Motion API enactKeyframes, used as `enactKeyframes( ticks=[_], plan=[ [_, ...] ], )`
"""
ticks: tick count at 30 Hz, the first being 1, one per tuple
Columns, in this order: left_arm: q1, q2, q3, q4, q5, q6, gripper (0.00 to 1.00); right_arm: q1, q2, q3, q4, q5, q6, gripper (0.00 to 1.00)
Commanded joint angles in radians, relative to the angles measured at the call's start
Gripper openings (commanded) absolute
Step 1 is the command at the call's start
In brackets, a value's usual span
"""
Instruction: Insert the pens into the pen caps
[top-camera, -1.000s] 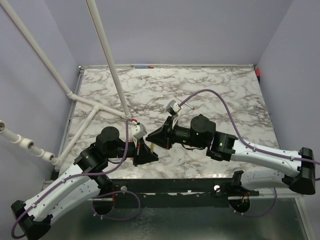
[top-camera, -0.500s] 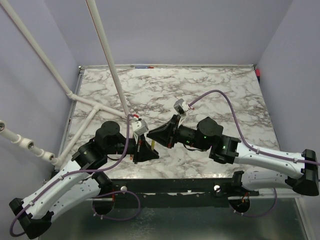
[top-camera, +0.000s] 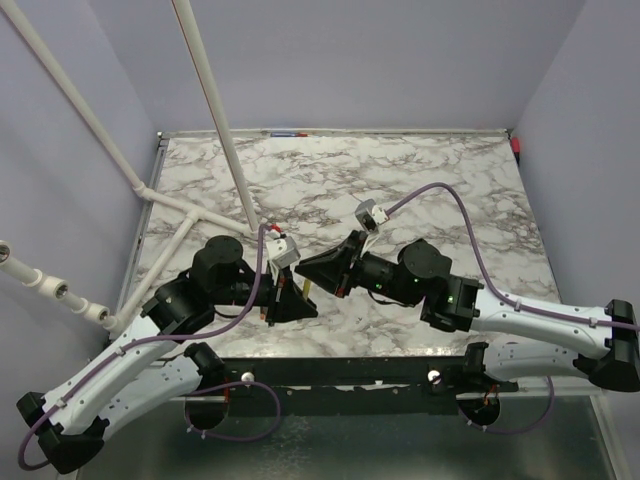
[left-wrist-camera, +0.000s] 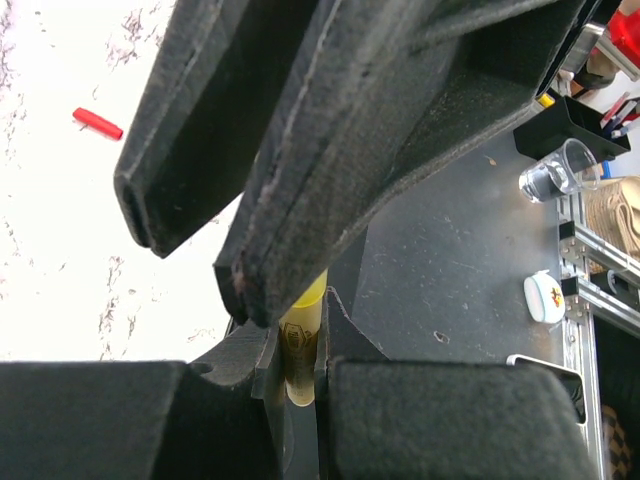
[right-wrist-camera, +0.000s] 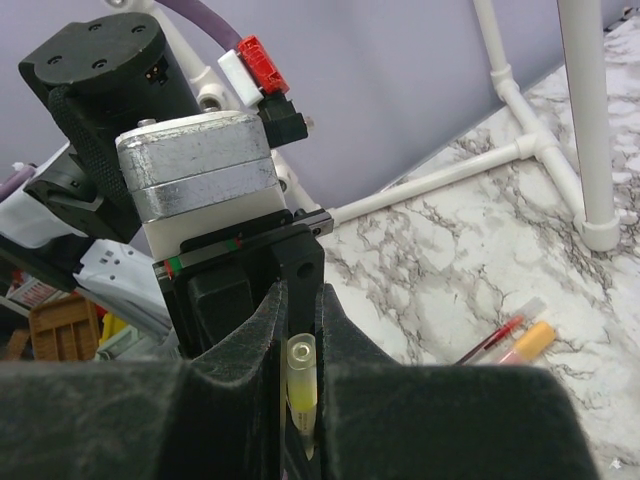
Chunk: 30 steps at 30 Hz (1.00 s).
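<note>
Right wrist view shows the right pincer (right-wrist-camera: 300, 310) nipping a yellowish cap (right-wrist-camera: 302, 385) opposite the left pincer (left-wrist-camera: 300, 330) clamping a yellow pen (left-wrist-camera: 300, 352) above the bench (top-camera: 400, 170); slight misalignment could jam or drop either.

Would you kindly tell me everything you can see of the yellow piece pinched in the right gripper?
The yellow piece is a slim tube of pale, translucent plastic with a round, open-looking end. It stands lengthwise between the shut fingers of the right gripper, which press on both its sides. Its other end points at the left gripper just ahead; contact there cannot be told.
</note>
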Motion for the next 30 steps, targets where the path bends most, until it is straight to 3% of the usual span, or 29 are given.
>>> enactKeyframes(
  ticks=[1,20,30],
  plan=[
    [0.033,0.002,0.159,0.415,-0.161,0.004,0.00,0.122,0.064,-0.112,-0.386,-0.249,0.056,0.00],
    [0.033,-0.066,-0.061,0.414,-0.068,-0.100,0.00,0.124,0.028,0.083,-0.445,0.060,-0.010,0.01],
    [0.033,-0.098,-0.153,0.413,-0.035,-0.138,0.00,0.124,0.040,0.152,-0.421,0.132,-0.033,0.16]
  ],
)
